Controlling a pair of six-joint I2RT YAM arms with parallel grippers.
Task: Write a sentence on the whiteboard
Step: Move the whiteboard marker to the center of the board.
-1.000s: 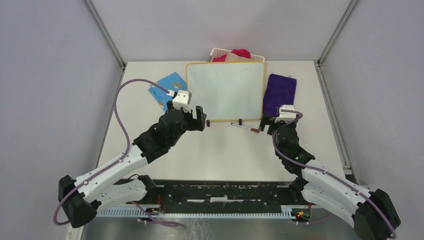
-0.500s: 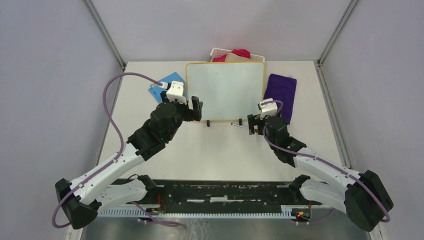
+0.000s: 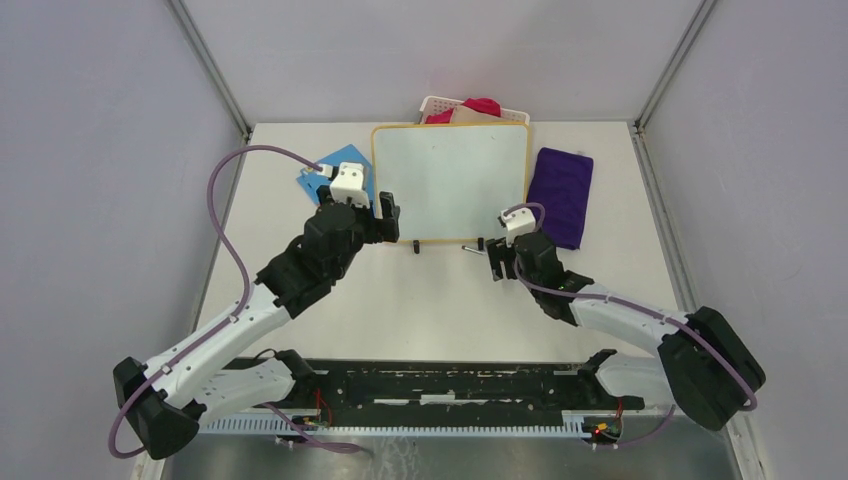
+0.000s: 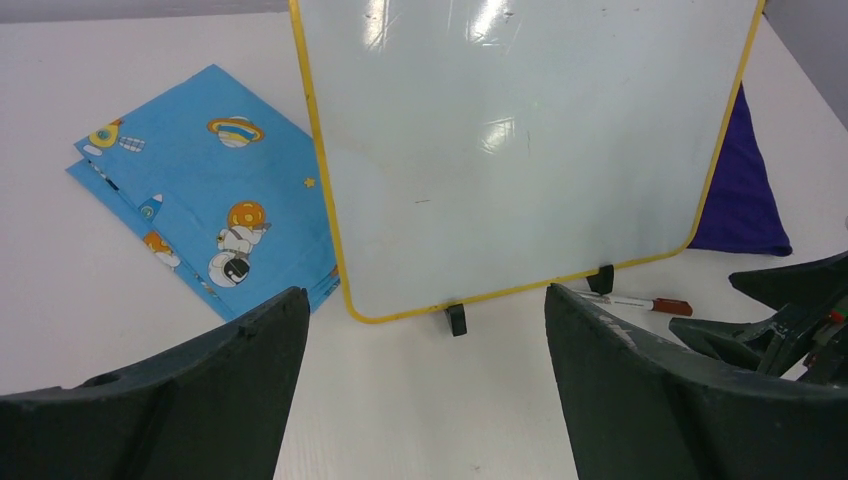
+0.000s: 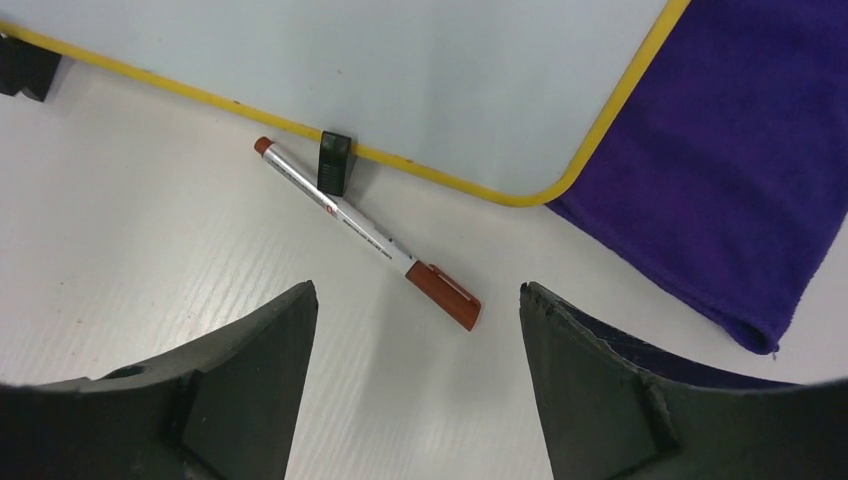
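The whiteboard [image 3: 450, 180] with a yellow frame stands on small black feet at the table's back middle; its face is blank in the left wrist view [image 4: 500, 130] and the right wrist view [image 5: 400, 70]. The sentence is not visible on it. A white marker with a dark-red cap [image 5: 365, 232] lies capped on the table against the board's near edge, also in the left wrist view [image 4: 640, 302]. My right gripper [image 3: 500, 262] is open and empty just above the marker's cap end [image 5: 417, 290]. My left gripper [image 3: 388, 222] is open and empty near the board's near-left corner [image 4: 425, 300].
A blue card with cartoon astronauts [image 3: 335, 175] lies left of the board. A purple cloth [image 3: 560, 185] lies right of it. A white basket [image 3: 440, 103] with pink and tan cloth stands behind the board. Grey walls enclose the table.
My right gripper has moved left from beside the purple cloth to over the marker. My left gripper has shifted a little back and left toward the board's corner.
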